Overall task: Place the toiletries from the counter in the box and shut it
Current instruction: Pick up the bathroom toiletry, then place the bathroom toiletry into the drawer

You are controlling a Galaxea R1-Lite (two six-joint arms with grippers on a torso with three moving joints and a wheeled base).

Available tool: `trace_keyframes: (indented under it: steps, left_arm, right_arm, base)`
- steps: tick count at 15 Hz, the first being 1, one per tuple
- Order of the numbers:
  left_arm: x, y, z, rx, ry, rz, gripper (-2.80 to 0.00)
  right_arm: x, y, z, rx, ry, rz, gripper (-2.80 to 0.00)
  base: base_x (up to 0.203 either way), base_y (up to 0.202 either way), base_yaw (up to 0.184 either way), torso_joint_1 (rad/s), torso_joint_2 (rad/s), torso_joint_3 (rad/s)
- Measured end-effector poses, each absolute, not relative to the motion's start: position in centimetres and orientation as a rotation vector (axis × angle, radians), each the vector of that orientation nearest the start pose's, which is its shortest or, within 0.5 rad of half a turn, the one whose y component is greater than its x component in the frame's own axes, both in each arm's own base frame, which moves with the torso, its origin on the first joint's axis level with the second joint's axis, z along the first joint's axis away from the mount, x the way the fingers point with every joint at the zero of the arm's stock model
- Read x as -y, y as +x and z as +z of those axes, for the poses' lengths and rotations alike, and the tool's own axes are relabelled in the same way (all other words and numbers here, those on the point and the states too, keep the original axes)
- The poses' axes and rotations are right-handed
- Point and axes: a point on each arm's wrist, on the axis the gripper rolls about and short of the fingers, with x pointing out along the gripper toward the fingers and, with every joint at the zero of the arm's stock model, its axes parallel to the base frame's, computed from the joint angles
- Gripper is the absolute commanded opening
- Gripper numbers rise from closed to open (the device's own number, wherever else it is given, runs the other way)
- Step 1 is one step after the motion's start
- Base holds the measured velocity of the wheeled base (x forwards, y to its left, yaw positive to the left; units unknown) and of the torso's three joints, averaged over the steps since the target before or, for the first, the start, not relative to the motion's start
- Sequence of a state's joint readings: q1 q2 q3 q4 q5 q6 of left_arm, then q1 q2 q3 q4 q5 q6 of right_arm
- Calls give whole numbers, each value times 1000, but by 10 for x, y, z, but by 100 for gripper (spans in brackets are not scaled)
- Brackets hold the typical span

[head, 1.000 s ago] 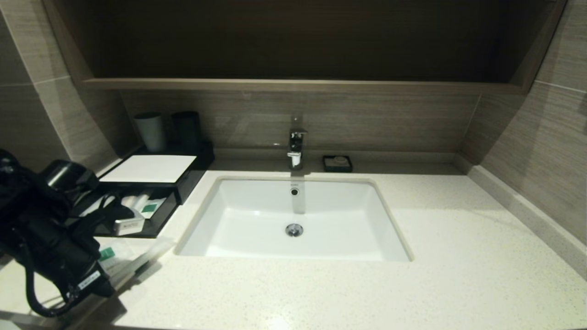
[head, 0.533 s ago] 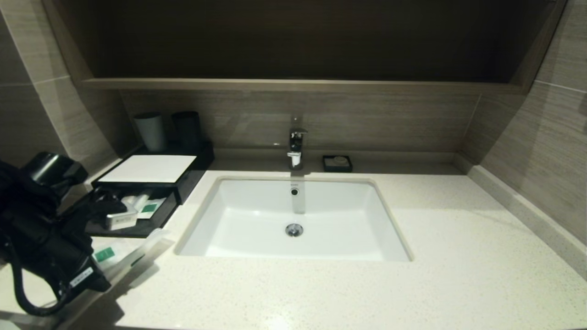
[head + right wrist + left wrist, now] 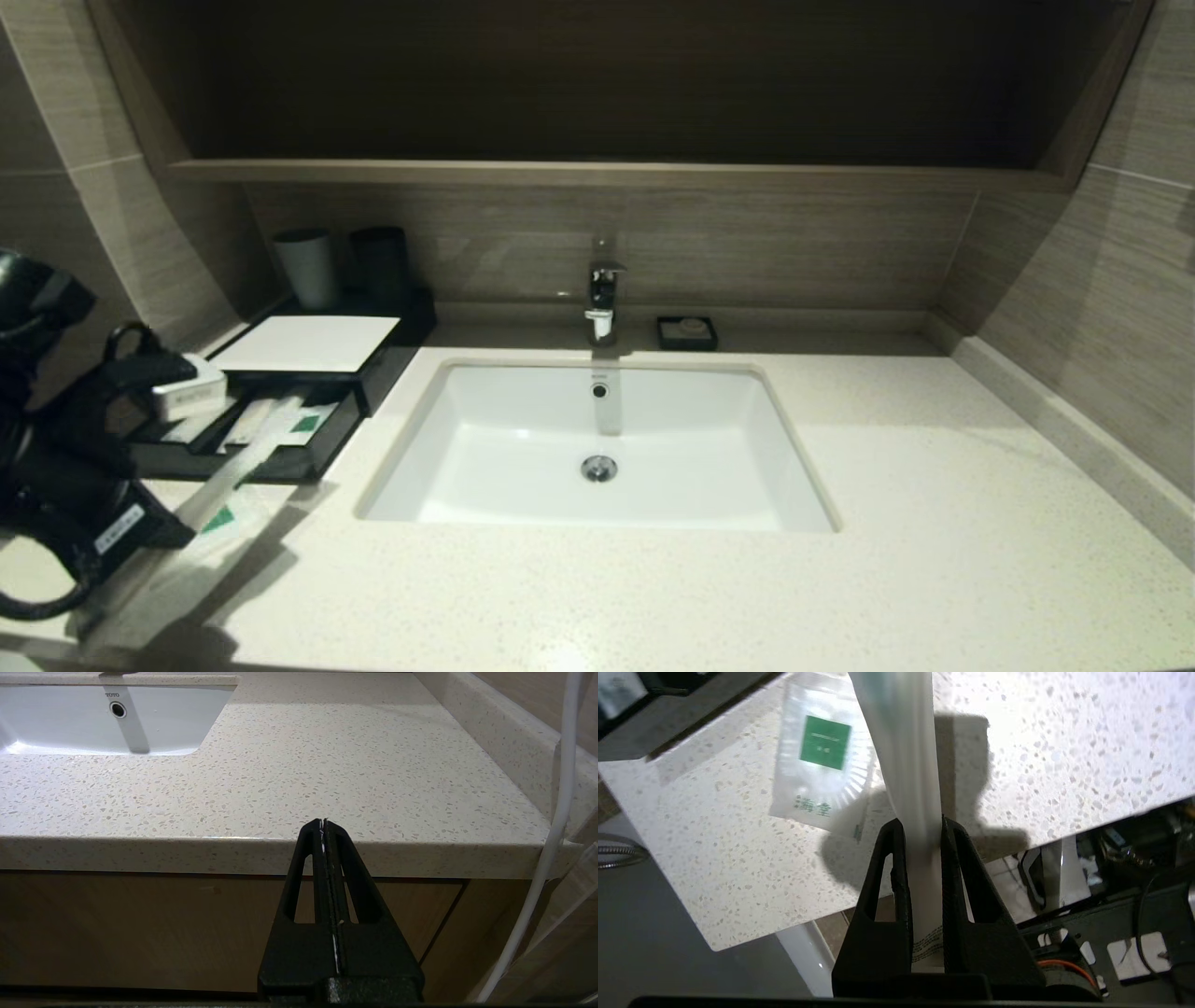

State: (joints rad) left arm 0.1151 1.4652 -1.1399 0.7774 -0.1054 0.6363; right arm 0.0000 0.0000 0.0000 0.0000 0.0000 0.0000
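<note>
Frosted plastic, a long thin packet [image 3: 906, 756], was pinched between the left gripper [image 3: 919, 828] fingers above the counter [image 3: 653, 579] edge, beside the box [image 3: 308, 345] with its drawer pulled out. A flat sachet [image 3: 822, 765] lay on the counter beneath. The right gripper [image 3: 324, 823] was held pressed together above the counter's front edge.

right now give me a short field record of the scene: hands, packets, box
left hand: shut on a long thin frosted plastic packet, lifted above the cream speckled stone counter at its left end
right hand: shut, holding nothing, parked above the counter's front edge
short flat clear sachet with green square label: lying on the counter below the held packet
glossy black box with white top panel: front drawer pulled open, packets already inside
task state: sachet not yet boxed, drawer not closed
</note>
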Motion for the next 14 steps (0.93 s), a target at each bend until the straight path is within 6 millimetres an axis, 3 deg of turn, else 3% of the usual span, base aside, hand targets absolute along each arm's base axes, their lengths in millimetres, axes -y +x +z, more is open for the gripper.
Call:
trace_keyframes:
  steps: [6, 14]
  left_arm:
    - [-43, 212, 262, -947, 268, -111, -280]
    - [-61, 225, 282, -898, 248, 8, -280]
  right_arm:
    - [0, -23, 75, 0, 0, 0, -280]
    - [0, -23, 75, 0, 0, 0, -280]
  base:
    - [0, 0, 0, 0, 0, 0]
    - [0, 0, 0, 0, 0, 0]
